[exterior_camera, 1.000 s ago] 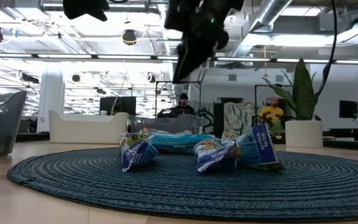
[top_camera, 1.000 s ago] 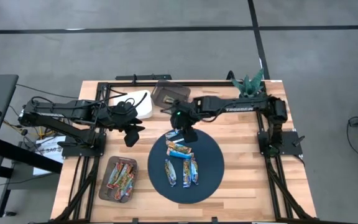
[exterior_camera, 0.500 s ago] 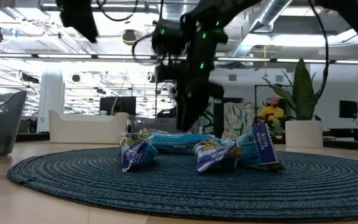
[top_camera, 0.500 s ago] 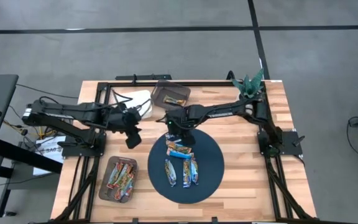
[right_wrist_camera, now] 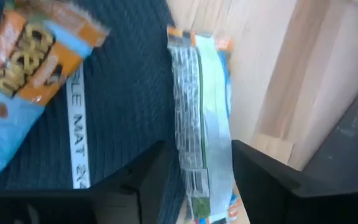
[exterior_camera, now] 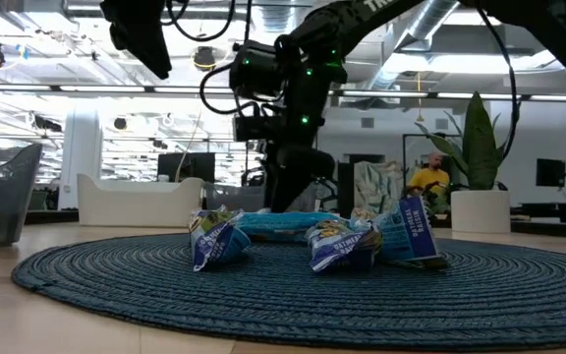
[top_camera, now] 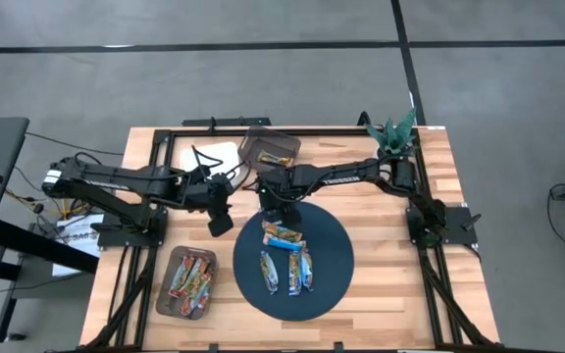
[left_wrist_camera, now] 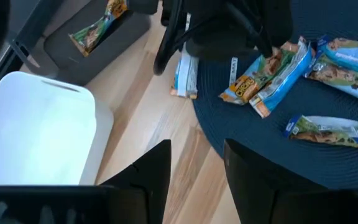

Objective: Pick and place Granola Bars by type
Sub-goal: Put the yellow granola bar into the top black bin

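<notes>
Right gripper [top_camera: 274,208] lowered over round mat [top_camera: 333,270] edge.

Granola bars [exterior_camera: 334,239] on the round mat [exterior_camera: 293,295] — dark arm [exterior_camera: 288,108] behind, seemingly low.

Granola bars [top_camera: 287,257] on round mat [top_camera: 333,275], more in tray [top_camera: 165,294] left of mat

The round mat's [right_wrist_camera: 104,93] white tag [right_wrist_camera: 78,134] reads "LE MAT"; the bar wrappers' lettering can partly be read.
</notes>
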Robot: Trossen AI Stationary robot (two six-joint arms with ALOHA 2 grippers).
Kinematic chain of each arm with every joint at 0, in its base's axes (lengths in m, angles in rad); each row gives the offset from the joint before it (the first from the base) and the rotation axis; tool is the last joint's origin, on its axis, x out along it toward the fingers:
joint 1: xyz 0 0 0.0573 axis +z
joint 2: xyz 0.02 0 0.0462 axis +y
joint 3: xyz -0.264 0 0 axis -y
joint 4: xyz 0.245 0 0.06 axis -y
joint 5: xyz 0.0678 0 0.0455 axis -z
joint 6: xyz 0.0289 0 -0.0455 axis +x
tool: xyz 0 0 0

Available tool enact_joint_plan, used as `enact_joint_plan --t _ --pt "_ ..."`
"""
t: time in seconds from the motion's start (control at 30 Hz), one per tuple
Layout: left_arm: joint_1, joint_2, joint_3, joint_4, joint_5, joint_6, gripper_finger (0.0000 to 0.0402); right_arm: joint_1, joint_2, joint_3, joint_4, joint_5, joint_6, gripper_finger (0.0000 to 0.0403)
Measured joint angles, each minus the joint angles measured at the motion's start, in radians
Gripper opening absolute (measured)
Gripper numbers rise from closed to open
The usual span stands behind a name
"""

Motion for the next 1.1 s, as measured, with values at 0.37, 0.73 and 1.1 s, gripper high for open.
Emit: enact_joint_plan --t 0.37,0.73,1.1 --pt "0.0 0.001 0.0 0.009 0.0 -0.009 0.0141 -0.02 0.033 0.005 -0.035 -0.013 0.025 0.0059" --pt "0.0 0.001 0.0 0.01 -0.008 -0.008 0.0141 -0.027 0.035 0.165 -0.134 -0.044 0.145 0.0029" --pt "0.0 0.0 0.0 0.01 -0.008 -0.002 0.0141 -0.152 0.031 0.531 -0.248 0.032 0.293 0.0021"
